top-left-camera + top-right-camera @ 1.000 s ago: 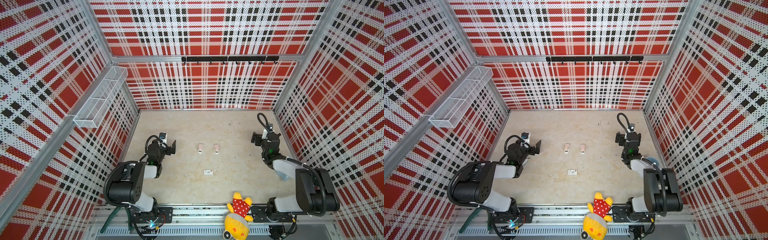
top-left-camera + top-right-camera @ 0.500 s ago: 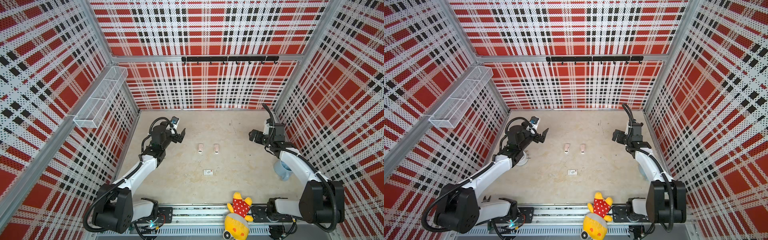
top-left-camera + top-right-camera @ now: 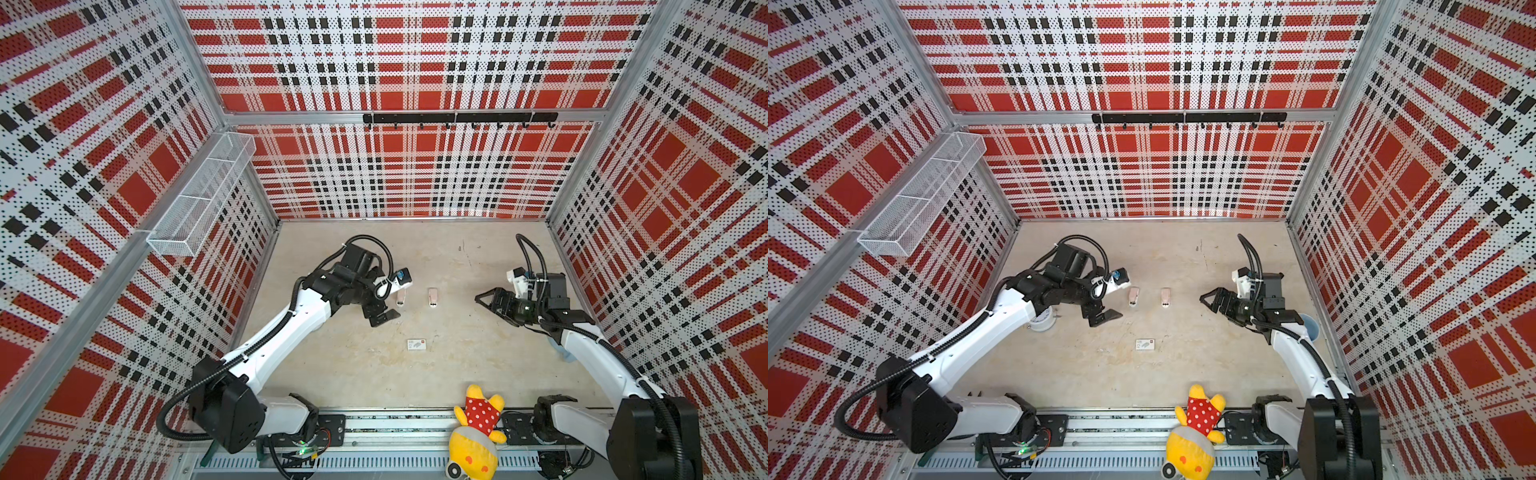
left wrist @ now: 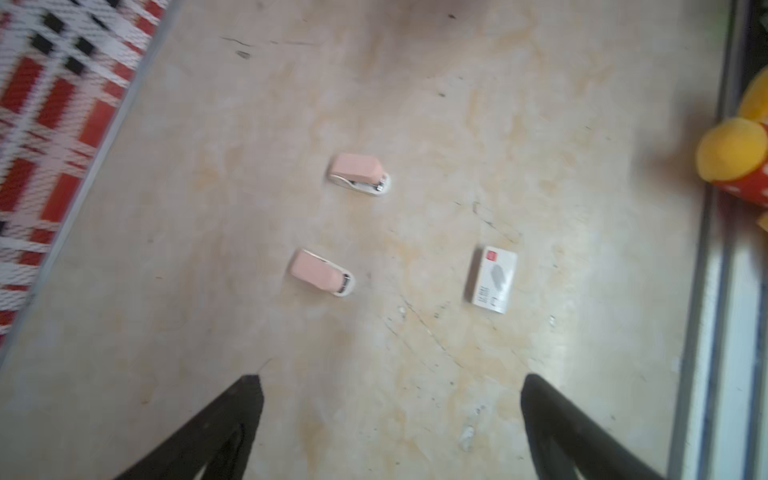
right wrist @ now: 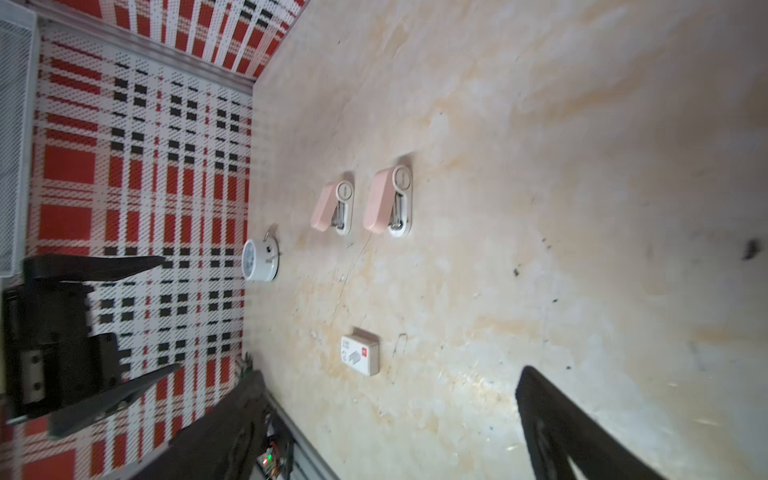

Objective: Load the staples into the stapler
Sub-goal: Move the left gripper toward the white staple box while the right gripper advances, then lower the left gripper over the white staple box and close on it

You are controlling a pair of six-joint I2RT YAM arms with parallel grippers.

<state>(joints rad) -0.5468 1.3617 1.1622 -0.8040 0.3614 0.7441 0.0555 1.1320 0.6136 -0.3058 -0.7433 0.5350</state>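
Left gripper (image 4: 388, 378): my jaws spread wide, nothing between them. It hangs off the surface (image 3: 457, 374), just beside the left stapler (image 3: 401, 297), not touching it. Right gripper (image 5: 390, 372): jaws spread wide too, holding nothing, raised, aimed at the middle, well apart from the right stapler (image 3: 432, 297).

Both staplers are pink on white bases and sit side by side near mid-surface with a gap between them. Their metal mouths face the front rail. In the right wrist view the pink tops tilt up off the bases at one end.

Staples: the strips themselves can't be seen. Their small white box (image 3: 416, 344), with an orange corner mark and a grey picture, lies flat. It is nearer the front rail than the staplers, about in line with the gap between them. It touches neither stapler and neither gripper. Can't tell what's inside.

A white clock (image 3: 1042, 322) stands by the left wall, under my left arm in a top view. A blue cup (image 3: 1310, 326) sits by the right wall, partly hidden by my right arm. A yellow plush toy (image 3: 478, 432) with a red dotted top is on the front rail. A wire basket (image 3: 199, 203) hangs on the left wall.
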